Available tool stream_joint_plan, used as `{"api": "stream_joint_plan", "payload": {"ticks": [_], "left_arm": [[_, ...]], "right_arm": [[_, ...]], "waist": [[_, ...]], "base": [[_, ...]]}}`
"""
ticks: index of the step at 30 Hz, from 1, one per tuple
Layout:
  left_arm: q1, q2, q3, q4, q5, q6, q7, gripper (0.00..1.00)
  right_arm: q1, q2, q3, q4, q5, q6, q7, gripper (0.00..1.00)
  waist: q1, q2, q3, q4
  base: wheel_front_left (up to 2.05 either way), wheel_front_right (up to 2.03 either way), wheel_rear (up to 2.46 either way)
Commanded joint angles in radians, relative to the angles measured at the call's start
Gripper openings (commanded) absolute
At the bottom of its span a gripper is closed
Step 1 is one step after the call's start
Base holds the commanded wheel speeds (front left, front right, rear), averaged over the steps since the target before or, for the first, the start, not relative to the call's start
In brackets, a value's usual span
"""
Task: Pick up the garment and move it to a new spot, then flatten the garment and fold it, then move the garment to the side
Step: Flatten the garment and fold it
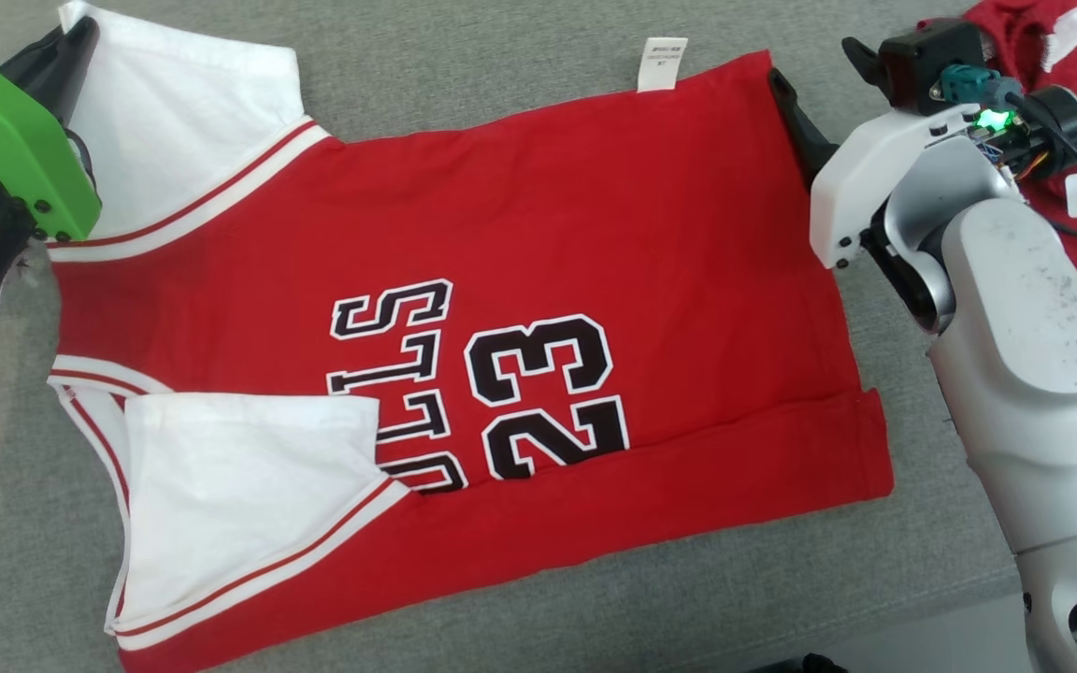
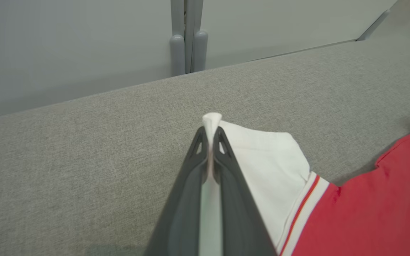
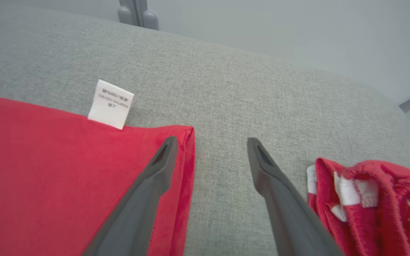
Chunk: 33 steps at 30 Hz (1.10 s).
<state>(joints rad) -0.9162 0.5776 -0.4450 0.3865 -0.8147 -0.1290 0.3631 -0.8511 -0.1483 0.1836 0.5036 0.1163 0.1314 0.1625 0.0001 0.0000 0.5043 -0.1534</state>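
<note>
Closest to view, the right arm's pale forearm [image 1: 1034,374] reaches in beside the red jersey [image 1: 548,234], which lies partly folded on the grey cushion [image 1: 464,75] (number 23 facing up). At the jersey's far hem corner the right gripper [image 3: 213,141] stands wide apart, one finger over red cloth, one over cushion. Across from it, the left gripper [image 2: 210,134] is pinched tight on the tip of the white sleeve [image 2: 265,156]. A crumpled red garment [image 3: 368,199] lies just beside the right gripper.

A red jersey [image 1: 538,224] lies partly folded on the grey cushion [image 1: 651,617].
</note>
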Motion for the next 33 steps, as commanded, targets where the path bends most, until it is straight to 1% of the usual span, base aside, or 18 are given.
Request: {"api": "stream_joint_plan", "payload": {"ticks": [1, 9, 10, 11, 13, 14, 19, 26, 29, 33], "left_arm": [[0.013, -0.003, -0.007, -0.009, -0.010, -0.003, -0.015, 0.00], [0.010, -0.012, -0.051, -0.034, -0.025, -0.003, -0.059, 0.00], [0.012, -0.016, -0.055, -0.037, -0.025, -0.003, -0.064, 0.00], [0.014, -0.018, -0.057, -0.038, -0.025, -0.003, -0.067, 0.00], [0.019, -0.022, -0.060, -0.040, -0.024, -0.003, -0.072, 0.00], [0.023, -0.023, -0.061, -0.040, -0.024, -0.003, -0.075, 0.00], [0.033, -0.025, -0.061, -0.037, -0.025, 0.002, -0.092, 0.00], [0.055, -0.028, -0.058, -0.048, -0.018, 0.006, -0.132, 0.00], [0.085, -0.025, -0.056, -0.063, -0.026, 0.005, -0.158, 0.00], [0.177, -0.011, -0.058, -0.109, -0.036, 0.005, -0.202, 0.00]], "right_arm": [[-0.023, -0.013, 0.013, 0.029, 0.002, -0.002, 0.010, 1.00], [-0.116, -0.045, 0.072, 0.192, 0.077, -0.002, 0.052, 1.00], [-0.123, -0.045, 0.079, 0.210, 0.089, -0.002, 0.055, 0.81], [-0.128, -0.047, 0.085, 0.222, 0.098, -0.002, 0.057, 0.50], [-0.141, -0.054, 0.102, 0.246, 0.112, -0.002, 0.054, 0.26], [-0.145, -0.055, 0.111, 0.257, 0.120, -0.002, 0.052, 0.00], [-0.161, -0.055, 0.135, 0.289, 0.145, -0.002, 0.031, 0.00], [-0.178, -0.062, 0.121, 0.321, 0.137, -0.002, -0.085, 0.00], [-0.153, -0.056, 0.121, 0.330, 0.139, -0.002, -0.128, 0.00], [-0.082, -0.057, 0.138, 0.320, 0.154, -0.002, -0.185, 0.00]], "waist": [[-0.0001, 0.0000, 0.004, 0.038], [-0.0001, 0.0000, 0.012, 0.086], [-0.0001, 0.0000, 0.011, 0.090], [-0.0001, 0.0000, 0.010, 0.093], [-0.0001, 0.0000, 0.008, 0.096], [-0.0001, 0.0000, 0.006, 0.097], [-0.0001, 0.0000, -0.011, 0.094], [-0.0001, 0.0000, -0.054, 0.092], [-0.0001, 0.0000, -0.083, 0.094], [-0.0001, 0.0000, -0.131, 0.100]], "base": [[0.00, 0.00, 0.00], [0.00, 0.00, 0.00], [0.00, 0.00, 0.00], [0.00, 0.00, 0.00], [0.00, 0.00, 0.00], [0.00, 0.00, 0.00], [0.00, 0.00, 0.00], [0.00, 0.00, 0.00], [0.00, 0.00, 0.00], [0.00, 0.00, 0.00]]}}
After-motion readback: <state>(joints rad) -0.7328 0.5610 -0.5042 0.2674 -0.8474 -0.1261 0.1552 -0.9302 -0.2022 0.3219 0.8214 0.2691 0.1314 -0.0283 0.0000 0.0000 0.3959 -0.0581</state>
